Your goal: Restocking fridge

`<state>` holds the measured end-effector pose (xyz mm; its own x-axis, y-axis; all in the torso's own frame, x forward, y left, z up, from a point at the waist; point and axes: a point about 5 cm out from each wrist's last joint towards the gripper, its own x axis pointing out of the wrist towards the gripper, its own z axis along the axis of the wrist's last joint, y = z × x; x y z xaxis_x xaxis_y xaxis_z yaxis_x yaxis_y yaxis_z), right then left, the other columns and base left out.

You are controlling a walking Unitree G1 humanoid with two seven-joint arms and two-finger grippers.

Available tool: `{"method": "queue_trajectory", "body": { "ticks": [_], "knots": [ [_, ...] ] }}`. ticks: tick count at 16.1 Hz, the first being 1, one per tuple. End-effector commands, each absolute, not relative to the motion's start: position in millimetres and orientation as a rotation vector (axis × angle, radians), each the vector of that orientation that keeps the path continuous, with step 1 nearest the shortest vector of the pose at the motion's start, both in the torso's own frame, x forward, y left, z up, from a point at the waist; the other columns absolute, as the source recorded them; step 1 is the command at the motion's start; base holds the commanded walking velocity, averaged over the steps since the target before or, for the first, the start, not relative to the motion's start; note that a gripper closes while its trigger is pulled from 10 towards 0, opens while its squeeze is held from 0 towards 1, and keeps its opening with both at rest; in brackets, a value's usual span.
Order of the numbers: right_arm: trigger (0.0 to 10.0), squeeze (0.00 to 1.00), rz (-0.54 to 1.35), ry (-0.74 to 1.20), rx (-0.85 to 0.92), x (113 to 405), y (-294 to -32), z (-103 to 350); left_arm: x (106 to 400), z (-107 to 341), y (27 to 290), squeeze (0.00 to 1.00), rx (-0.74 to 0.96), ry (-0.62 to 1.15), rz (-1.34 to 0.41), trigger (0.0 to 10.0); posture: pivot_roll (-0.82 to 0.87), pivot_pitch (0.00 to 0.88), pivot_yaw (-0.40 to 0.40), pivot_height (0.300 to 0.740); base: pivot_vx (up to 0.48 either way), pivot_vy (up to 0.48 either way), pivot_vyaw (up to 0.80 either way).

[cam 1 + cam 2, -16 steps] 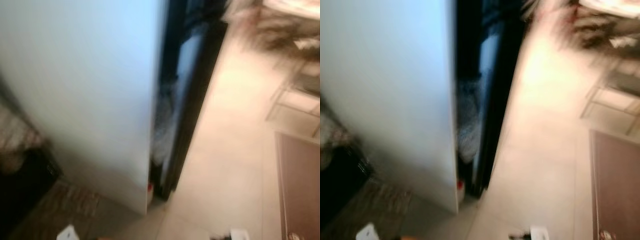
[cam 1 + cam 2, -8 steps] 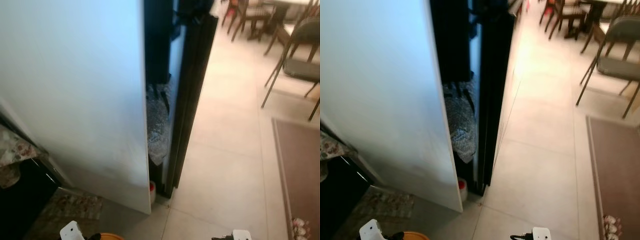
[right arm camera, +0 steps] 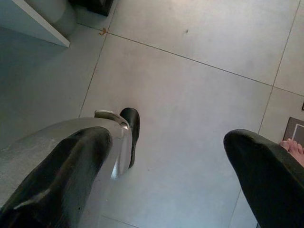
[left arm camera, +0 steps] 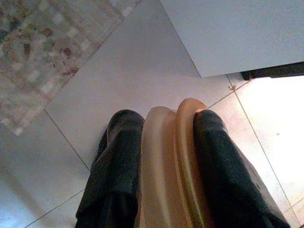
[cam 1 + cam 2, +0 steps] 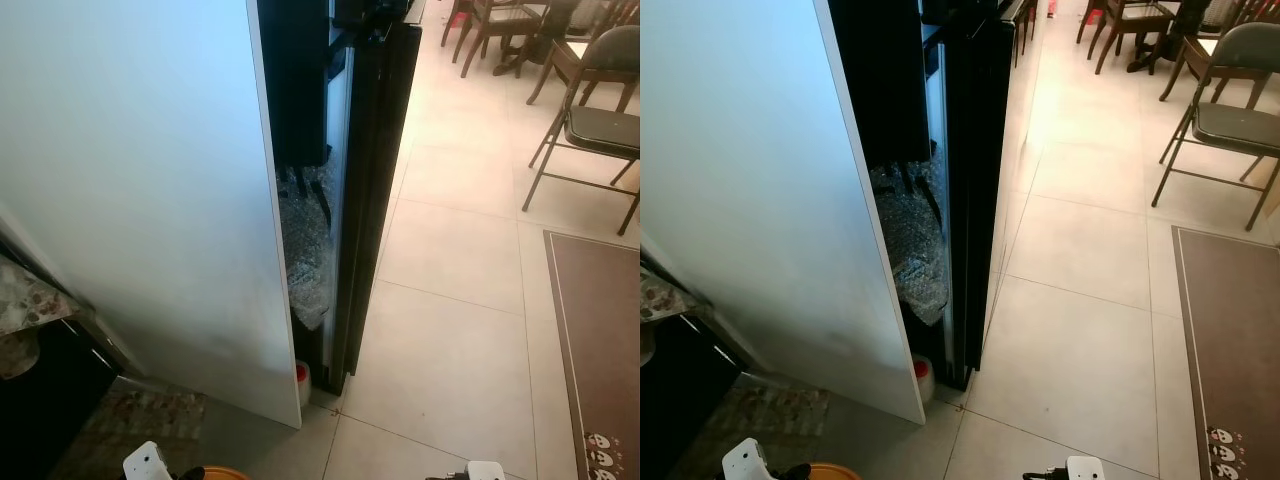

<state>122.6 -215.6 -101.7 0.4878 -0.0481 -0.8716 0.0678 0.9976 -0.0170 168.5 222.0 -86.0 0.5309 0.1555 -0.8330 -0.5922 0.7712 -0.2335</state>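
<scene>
Big white fridge side panel [image 5: 140, 200] fills the left, w/ the dark door [image 5: 365, 180] ajar beside it and a crumpled bubble-wrap-looking plastic bag [image 5: 305, 260] stuffed in the gap. Tiled floor [image 5: 460, 330] runs to the right, chairs [image 5: 590, 110] far right, brown mat [image 5: 600, 340] at the right edge.

Left gripper [image 4: 164, 156] is clenched on an orange plastic piece [image 4: 171, 166], held edge-on, low and near, just short of the fridge's bottom corner. Looks like a thin, stiff, light, smooth rim, prob. a lid or bowl; could slip sideways, so a pinch across the rim, deep btwn the pads, seems the sound hold.

Right gripper [image 3: 161, 161] hangs over bare tile, fingers spread, holding nothing. A bare foot's toes [image 3: 294, 149] show by it.

Vs half a sec ago: view has only tilted slightly, fridge edge and chairs sit in about the same places. Camera shift, not things moving. A sec ago all was blur.
</scene>
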Motion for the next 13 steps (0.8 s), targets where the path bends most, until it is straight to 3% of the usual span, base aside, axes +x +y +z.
{"method": "queue_trajectory", "body": {
  "ticks": [1, 9, 13],
  "knots": [
    [10.0, 0.00, -0.077, 1.063, 0.030, 120.0, -214.8, -102.6, 162.6, -89.2, 220.3, 0.00, -0.528, 0.944, 0.471, 10.0, -0.06, 0.000, 0.010, 0.740, 0.000, 0.000, 0.00],
    [10.0, 0.00, -0.072, 1.067, 0.022, 119.9, -215.1, -102.7, 162.5, -89.3, 220.0, 0.00, -0.518, 0.949, 0.459, 10.0, -0.07, 0.000, 0.013, 0.740, 0.000, 0.000, 0.00],
    [10.0, 0.00, -0.071, 1.067, 0.025, 120.5, -215.0, -102.5, 162.9, -89.1, 220.0, 0.00, -0.523, 0.946, 0.462, 10.0, -0.06, 0.000, 0.012, 0.740, 0.255, 0.000, 0.00]
  ]
}}
